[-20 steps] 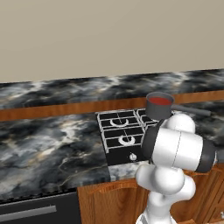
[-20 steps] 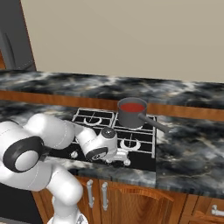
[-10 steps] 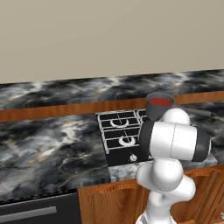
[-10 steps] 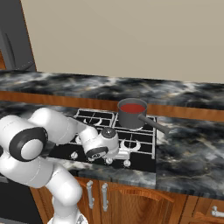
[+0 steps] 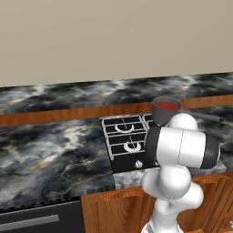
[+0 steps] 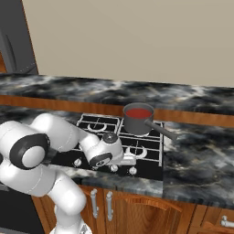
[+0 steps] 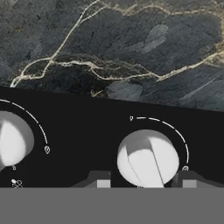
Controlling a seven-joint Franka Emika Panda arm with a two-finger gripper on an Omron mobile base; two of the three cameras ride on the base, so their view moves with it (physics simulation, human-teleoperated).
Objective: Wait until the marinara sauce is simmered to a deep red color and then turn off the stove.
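Observation:
The marinara sauce [image 5: 167,106] [image 6: 138,112] lies flat and red in a small dark saucepan [image 6: 136,125] on the back right burner of the black stove [image 6: 91,125] [image 5: 120,136]. My gripper [image 6: 130,161] [image 7: 146,181] is low over the stove's front row of silver knobs. In the hand view its two dark fingertips [image 7: 103,180] stand on either side of one round knob [image 7: 148,157], right at its edges, and the knob's ridge is tilted. A second knob [image 7: 13,140] sits to the left. In the left base view my own arm hides the gripper.
The saucepan's long handle [image 6: 162,131] points right over the stove's edge. Dark marbled counter [image 5: 50,145] [image 6: 201,151] runs along both sides, with wooden cabinet fronts [image 6: 137,210] below. A dark oven front [image 5: 36,220] is at the lower left.
The arm has barely moved and the hand has stayed at the same knob. The sauce looks the same red.

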